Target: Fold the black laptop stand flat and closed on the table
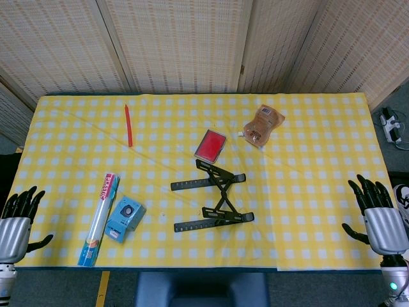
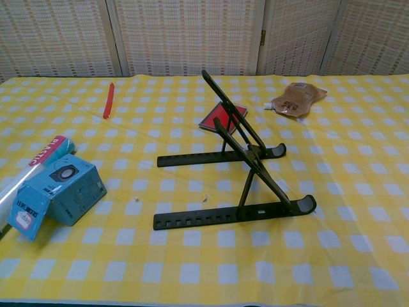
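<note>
The black laptop stand (image 1: 214, 196) stood unfolded near the middle of the yellow checked tablecloth (image 1: 319, 192), its two slotted base rails flat and its support arms raised at a tilt in the chest view. At its 12 o'clock lay a red flat case (image 1: 211, 145), with a brown spouted pouch (image 1: 262, 125) further toward 1 o'clock. At 9 o'clock sat a small blue box (image 1: 124, 219) touching a rolled plastic-wrap package (image 1: 100, 219); a red pen (image 1: 128, 125) lay toward 10 o'clock. The left hand (image 1: 18, 217) rested off the table's edge at 8 o'clock, released, fingers apart, grasping nothing. The right hand (image 1: 378, 212) hovered at 4 o'clock, likewise released and empty
</note>
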Available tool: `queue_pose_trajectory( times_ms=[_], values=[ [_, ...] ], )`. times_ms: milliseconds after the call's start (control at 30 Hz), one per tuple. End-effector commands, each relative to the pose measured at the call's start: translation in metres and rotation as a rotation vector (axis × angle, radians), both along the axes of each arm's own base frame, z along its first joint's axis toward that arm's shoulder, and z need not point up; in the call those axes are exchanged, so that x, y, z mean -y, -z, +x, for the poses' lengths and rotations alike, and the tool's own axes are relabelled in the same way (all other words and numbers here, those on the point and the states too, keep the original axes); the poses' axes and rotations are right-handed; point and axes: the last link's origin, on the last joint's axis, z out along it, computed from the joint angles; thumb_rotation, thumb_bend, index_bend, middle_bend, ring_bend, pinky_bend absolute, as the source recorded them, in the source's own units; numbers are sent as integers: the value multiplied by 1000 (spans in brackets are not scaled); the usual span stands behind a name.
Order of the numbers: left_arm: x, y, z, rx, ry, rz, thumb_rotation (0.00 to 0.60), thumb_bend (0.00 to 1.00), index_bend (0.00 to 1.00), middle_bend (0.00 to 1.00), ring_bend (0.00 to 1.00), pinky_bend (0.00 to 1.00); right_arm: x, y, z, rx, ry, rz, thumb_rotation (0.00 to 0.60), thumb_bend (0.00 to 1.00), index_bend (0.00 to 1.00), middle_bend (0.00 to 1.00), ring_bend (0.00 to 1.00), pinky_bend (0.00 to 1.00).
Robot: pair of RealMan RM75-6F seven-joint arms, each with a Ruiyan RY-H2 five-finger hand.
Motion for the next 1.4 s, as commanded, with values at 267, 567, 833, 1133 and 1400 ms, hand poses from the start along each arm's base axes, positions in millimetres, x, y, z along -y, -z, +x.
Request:
queue_pose_trajectory(
  times_ms=[267, 567, 833, 1133, 1400],
  values=[
    [0, 1, 1, 10, 15, 7, 600, 89, 0, 0, 0, 0, 1, 3, 1, 13, -5, 25, 600, 207, 0, 0, 6, 0],
    [3, 0, 3, 30, 27, 5, 600, 90, 0, 0, 0, 0, 1, 9, 3, 32, -35, 75, 600, 208, 0, 0, 13, 0],
    [5, -2, 4, 29, 26, 8, 600, 89, 0, 0, 0, 0, 10, 22, 12, 62, -78, 143, 600, 207, 0, 0, 14, 0],
    [8, -2, 2, 29, 20, 4, 600, 90, 0, 0, 0, 0, 31, 50, 23, 86, -112, 262, 600, 207, 0, 0, 16, 0],
    [7, -1, 3, 35, 26, 0, 600, 90, 0, 0, 0, 0, 46, 74, 39, 127, -158, 337, 600, 207, 0, 0, 0, 0]
  ],
)
